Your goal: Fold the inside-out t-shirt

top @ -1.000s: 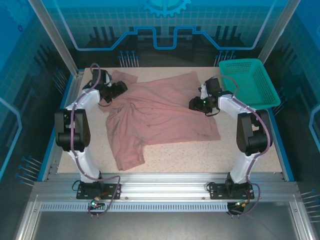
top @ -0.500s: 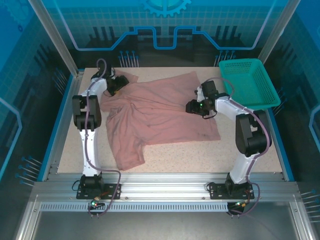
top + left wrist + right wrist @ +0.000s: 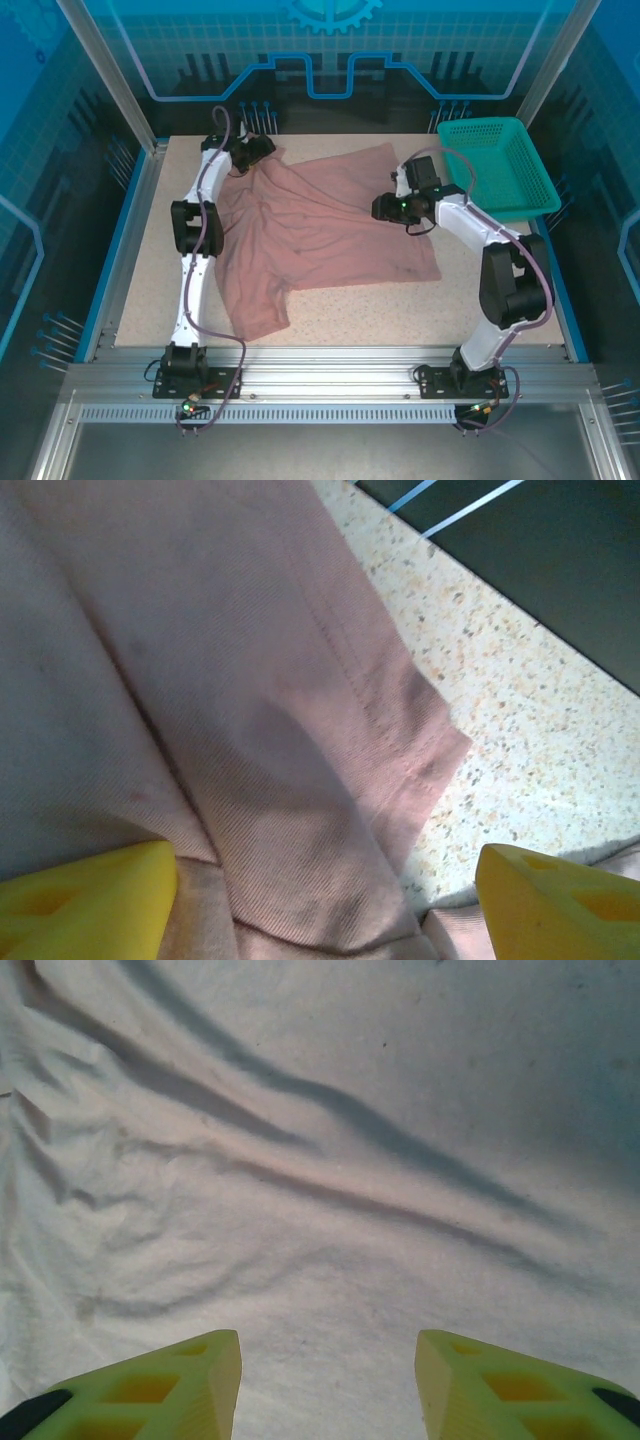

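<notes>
Left pincer [image 3: 325,895] open over t-shirt [image 3: 320,225] sleeve hem; right pincer [image 3: 328,1380] open above wrinkled cloth; both cropped at frame bottom.

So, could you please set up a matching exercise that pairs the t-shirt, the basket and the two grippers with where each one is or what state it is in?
Things:
1. t-shirt
2. teal basket
3. left gripper
4. right gripper

Places or states:
A. open above a hemmed cloth corner, far left
B. at the far right corner of the table
C. open above wrinkled cloth on the t-shirt's right part
D. spread out across the middle of the table

Pairs: 1-D, 2-B, 3-A, 4-C.
</notes>
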Robot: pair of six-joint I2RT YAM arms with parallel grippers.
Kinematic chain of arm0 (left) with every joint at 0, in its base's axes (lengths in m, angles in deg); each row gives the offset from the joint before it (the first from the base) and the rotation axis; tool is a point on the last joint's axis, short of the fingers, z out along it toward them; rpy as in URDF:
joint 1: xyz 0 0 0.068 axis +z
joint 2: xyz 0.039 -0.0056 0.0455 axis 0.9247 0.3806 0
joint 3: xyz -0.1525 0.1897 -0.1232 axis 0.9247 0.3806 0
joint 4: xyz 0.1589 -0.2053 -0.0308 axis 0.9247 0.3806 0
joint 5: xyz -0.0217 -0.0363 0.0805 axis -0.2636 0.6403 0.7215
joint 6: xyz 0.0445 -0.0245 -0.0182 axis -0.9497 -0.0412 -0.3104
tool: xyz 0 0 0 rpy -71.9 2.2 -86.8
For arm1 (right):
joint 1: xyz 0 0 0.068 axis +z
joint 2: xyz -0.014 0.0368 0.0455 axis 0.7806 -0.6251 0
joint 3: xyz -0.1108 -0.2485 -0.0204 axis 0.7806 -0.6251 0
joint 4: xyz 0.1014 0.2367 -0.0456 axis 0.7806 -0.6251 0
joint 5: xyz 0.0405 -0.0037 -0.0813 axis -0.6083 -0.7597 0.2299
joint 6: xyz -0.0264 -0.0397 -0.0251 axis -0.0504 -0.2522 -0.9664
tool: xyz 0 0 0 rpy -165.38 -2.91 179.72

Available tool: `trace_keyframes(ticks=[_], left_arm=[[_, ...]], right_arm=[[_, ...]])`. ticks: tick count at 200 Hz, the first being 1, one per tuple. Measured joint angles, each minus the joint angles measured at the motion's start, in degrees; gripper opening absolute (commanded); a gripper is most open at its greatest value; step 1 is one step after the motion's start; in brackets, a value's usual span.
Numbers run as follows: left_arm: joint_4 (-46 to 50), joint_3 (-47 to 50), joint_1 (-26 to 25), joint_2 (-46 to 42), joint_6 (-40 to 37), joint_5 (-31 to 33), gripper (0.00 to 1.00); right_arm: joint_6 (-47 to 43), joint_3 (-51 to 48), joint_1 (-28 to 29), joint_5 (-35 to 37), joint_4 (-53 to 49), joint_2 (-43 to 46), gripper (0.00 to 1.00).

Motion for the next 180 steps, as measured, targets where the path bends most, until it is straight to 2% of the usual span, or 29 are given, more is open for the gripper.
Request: trace_keyframes(ticks=[20,33,54,81,101,126,155,180], left_arm=[[-1.1,0.1,0.1,-0.3,-0.2,-0.4,0.86],[-2.4,3.2,0.1,-2.4,-0.2,-0.6,0.87],[-4.7,14.5,0.1,-10.4,-0.1,-0.8,0.87],[-9.7,32.4,0.2,-24.9,0.6,-1.1,0.88],[-15.1,46.1,0.6,-35.7,2.5,-1.9,0.89],[-20.1,59.1,2.1,-43.3,3.6,-2.7,0.89],[-22.8,68.3,4.4,-43.8,4.6,-4.0,0.89],[-22.6,69.6,5.8,-41.0,4.6,-4.8,0.89]], right_arm=[[0.0,2.5,0.0,0.0,1.0,-3.2,0.56],[0.7,4.8,0.0,0.2,2.8,-6.2,0.62],[2.5,9.7,0.0,1.1,5.7,-11.6,0.74],[5.6,18.0,-0.2,1.0,8.7,-20.0,0.81],[8.9,24.7,-0.9,-0.5,9.8,-26.4,0.81],[12.8,32.8,-2.3,-3.0,10.9,-34.2,0.79],[16.3,38.1,-3.5,-5.0,11.2,-39.9,0.77],[19.3,39.2,-4.3,-4.9,10.6,-40.2,0.75]])
